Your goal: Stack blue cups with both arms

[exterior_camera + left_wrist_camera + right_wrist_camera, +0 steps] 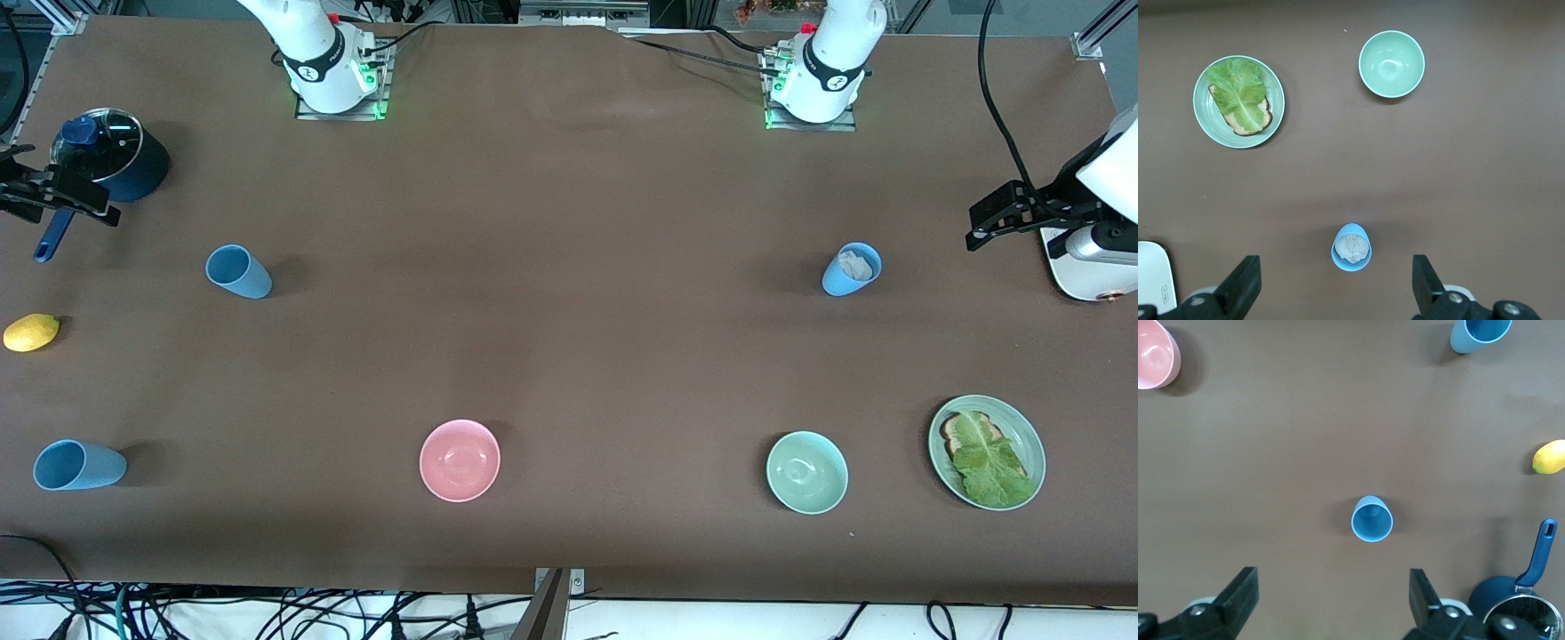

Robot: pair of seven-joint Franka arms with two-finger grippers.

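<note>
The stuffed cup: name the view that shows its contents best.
Left wrist view. It looks straight down into the stuffed cup, showing crumpled whitish material filling it, between the open left gripper fingers. The front view shows the same cup smaller and at an angle, with the filling only partly visible. The right wrist view does not show it.

Bare table point(551, 293) around upright cups point(238, 271)

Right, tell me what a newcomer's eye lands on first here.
Three blue cups stand scattered apart; the one at the left arm's end holds something crumpled. Nearer the camera sit a pink bowl and a plate of lettuce. The left gripper and right gripper wait open at the table's ends.
</note>
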